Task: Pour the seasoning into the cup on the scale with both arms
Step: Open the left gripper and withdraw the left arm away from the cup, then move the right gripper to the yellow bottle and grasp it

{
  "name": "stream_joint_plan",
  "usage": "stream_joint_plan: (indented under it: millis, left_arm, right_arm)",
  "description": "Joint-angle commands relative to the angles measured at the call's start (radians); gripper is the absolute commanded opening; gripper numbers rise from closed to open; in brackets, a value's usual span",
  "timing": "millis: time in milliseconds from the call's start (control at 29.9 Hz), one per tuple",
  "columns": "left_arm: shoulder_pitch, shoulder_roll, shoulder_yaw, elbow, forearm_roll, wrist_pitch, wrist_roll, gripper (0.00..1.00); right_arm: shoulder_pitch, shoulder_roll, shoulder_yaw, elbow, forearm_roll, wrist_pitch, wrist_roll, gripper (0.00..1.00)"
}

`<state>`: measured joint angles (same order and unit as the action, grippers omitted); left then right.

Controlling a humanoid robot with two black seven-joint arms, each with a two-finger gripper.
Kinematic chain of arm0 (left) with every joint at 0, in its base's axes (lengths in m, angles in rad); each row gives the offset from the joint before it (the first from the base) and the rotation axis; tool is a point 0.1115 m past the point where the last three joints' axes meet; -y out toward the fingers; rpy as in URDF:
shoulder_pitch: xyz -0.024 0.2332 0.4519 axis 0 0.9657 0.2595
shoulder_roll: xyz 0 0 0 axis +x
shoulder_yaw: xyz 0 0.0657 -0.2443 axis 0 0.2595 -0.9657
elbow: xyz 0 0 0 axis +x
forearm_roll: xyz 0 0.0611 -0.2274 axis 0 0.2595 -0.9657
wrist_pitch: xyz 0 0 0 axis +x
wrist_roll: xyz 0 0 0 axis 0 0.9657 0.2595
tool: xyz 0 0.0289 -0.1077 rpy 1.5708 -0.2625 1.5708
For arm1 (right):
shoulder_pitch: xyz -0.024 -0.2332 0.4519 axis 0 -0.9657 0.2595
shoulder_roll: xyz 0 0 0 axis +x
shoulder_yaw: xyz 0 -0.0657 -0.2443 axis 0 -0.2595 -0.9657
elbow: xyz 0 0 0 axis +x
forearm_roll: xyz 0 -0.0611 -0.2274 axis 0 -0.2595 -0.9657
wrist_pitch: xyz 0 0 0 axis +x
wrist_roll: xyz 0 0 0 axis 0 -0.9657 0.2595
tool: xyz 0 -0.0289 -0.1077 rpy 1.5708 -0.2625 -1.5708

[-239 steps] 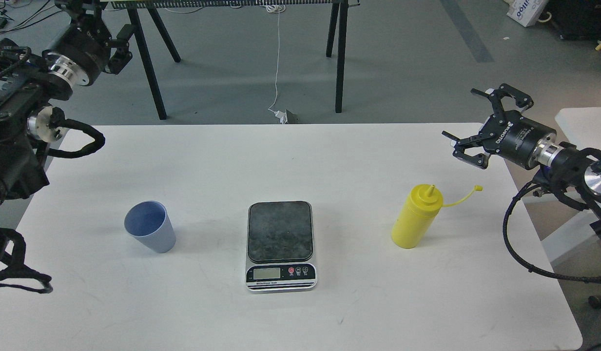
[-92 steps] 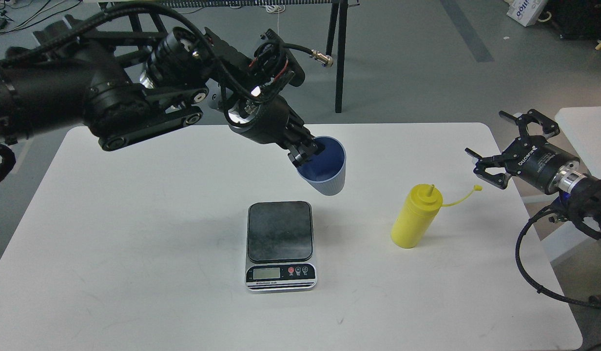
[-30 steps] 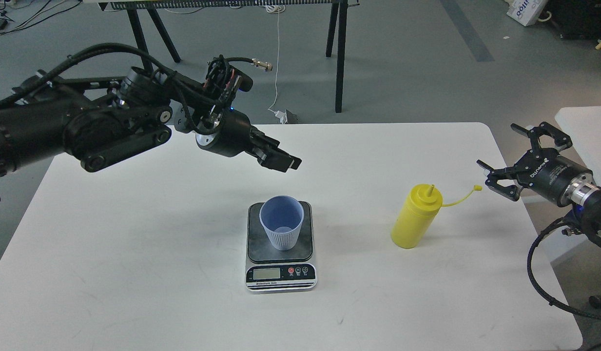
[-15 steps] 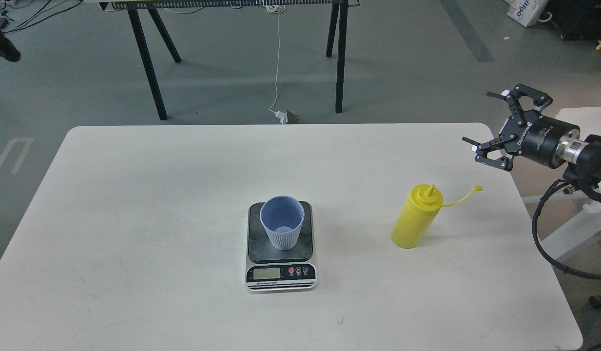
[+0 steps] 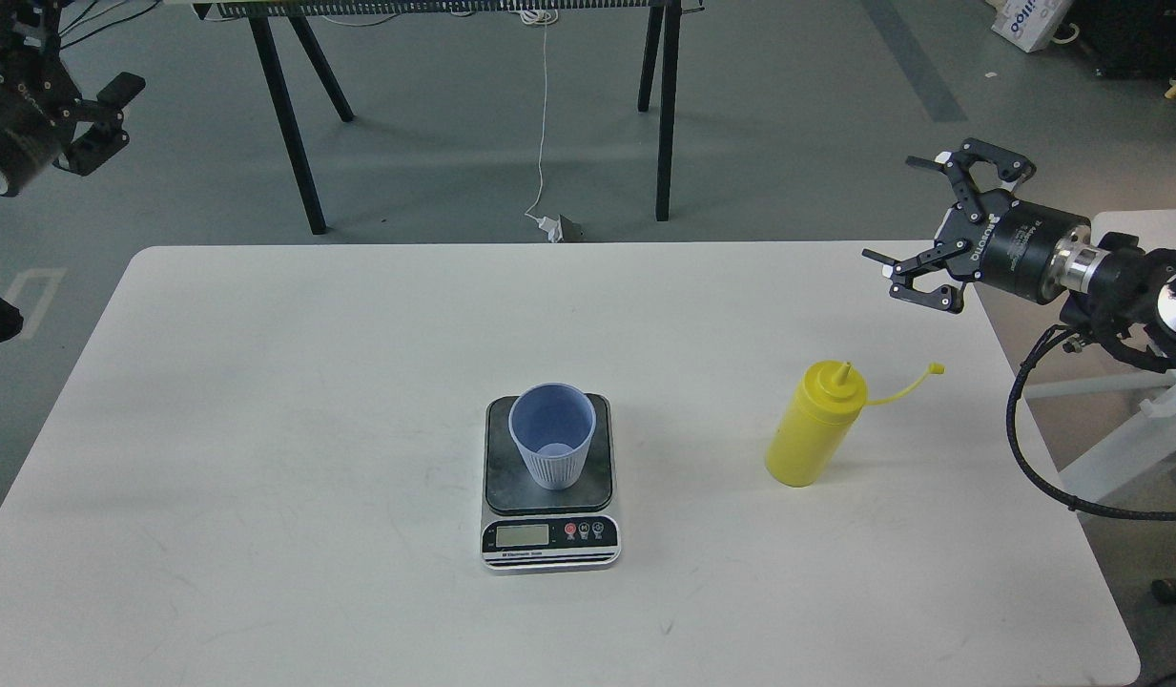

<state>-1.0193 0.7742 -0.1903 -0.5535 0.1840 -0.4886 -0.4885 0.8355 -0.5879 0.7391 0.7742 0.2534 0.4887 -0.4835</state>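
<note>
The light-blue ribbed cup [image 5: 551,448] stands upright on the dark platform of the scale [image 5: 549,536] at the table's middle. The yellow seasoning bottle [image 5: 816,426] stands on the table to the right of the scale, its tethered cap [image 5: 938,368] hanging out to the right. My right gripper [image 5: 893,210] is open and empty, in the air above and to the right of the bottle, apart from it. My left gripper [image 5: 111,114] is open and empty at the far top left, beyond the table.
The white table [image 5: 263,429] bears only the scale, cup and bottle. Black trestle legs [image 5: 287,114] and a white cable [image 5: 544,143] are on the floor behind it. A second white surface [image 5: 1145,239] stands at the right edge.
</note>
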Motion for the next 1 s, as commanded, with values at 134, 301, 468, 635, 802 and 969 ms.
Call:
stream_joint_plan:
  millis: [134,301,468,635,802,969]
  left_arm:
    - [0.054,-0.02,-0.006,0.03,-0.003,0.0,0.0,0.99]
    - [0.128,-0.02,-0.041,0.03,-0.005,0.0,0.0,0.99]
    - [0.192,-0.021,-0.11,0.03,-0.009,0.0,0.0,0.99]
    - [0.228,-0.047,-0.123,0.03,-0.008,0.0,0.0,0.99]
    - [0.232,-0.05,-0.123,0.03,-0.009,0.0,0.0,0.99]
    - [0.232,-0.059,-0.124,0.032,-0.009,0.0,0.0,0.99]
  right_arm:
    - [-0.002,-0.174,0.143,0.073,0.127,0.0,-0.005,0.99]
    - [-0.218,-0.286,0.175,0.074,0.632,0.0,-0.005,0.99]
    - [-0.502,-0.287,0.187,0.095,1.059,0.0,-0.005,0.99]
    - [-0.749,-0.095,0.203,0.178,1.135,0.0,-0.005,0.99]
    - [-0.868,0.011,0.197,0.264,0.967,0.0,-0.005,0.99]
    - [-0.882,0.022,0.189,0.315,0.808,0.0,-0.005,0.99]
